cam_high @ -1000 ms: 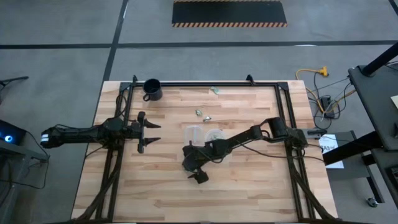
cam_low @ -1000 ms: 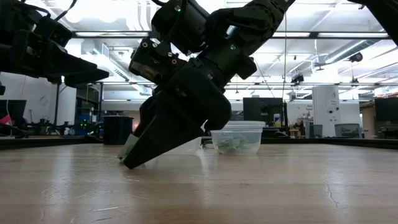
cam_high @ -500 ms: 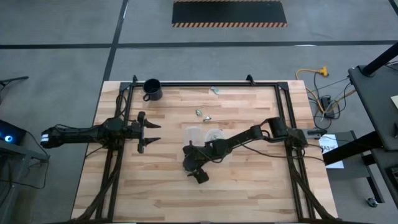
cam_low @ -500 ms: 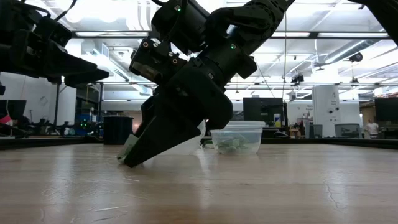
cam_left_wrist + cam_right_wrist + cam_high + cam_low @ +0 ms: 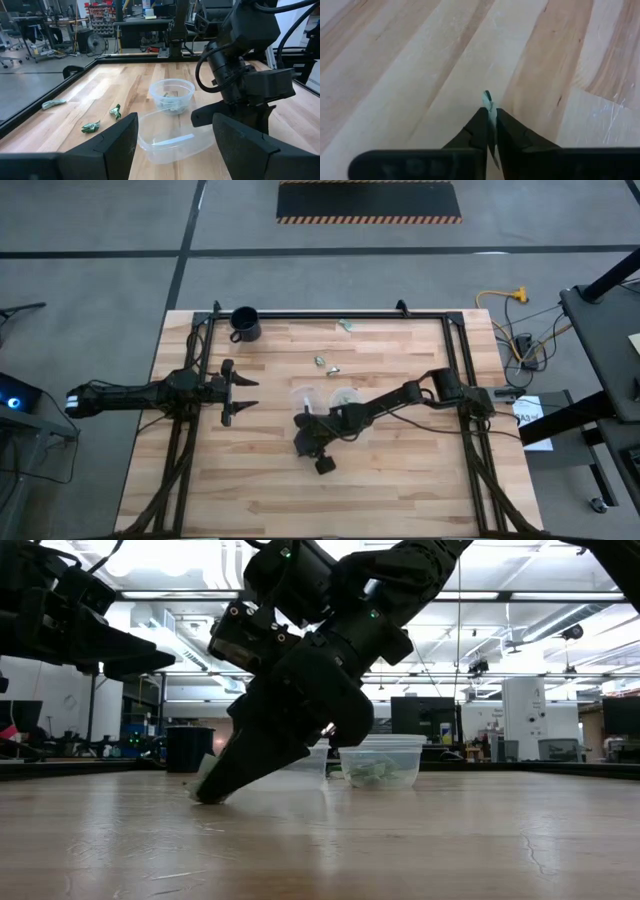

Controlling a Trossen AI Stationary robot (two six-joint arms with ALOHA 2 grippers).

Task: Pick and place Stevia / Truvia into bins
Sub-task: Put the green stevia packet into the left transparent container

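My right gripper is down at the tabletop near the middle of the table, in front of the two clear bins, and is shut on one pale green Stevia packet. The farther bin holds several packets; the nearer bin shows a white strip inside. Three loose packets lie flat on the wood toward the far edge. My left gripper hovers open at the table's left side with nothing between its fingers. My right gripper pinches the packet between its two fingertips. The packet stands on edge in the gap, and a thin sliver of it sticks out past the tips. The fingers slant down with their tips at the tabletop.
A black mug stands at the far left corner. A dark frame runs along the table's far edge and sides. Bare wood lies toward the near edge. A workshop room shows beyond the table.
My right gripper has shut its wide-spread fingers on the packet at the tabletop, staying in place. My left gripper has kept still.
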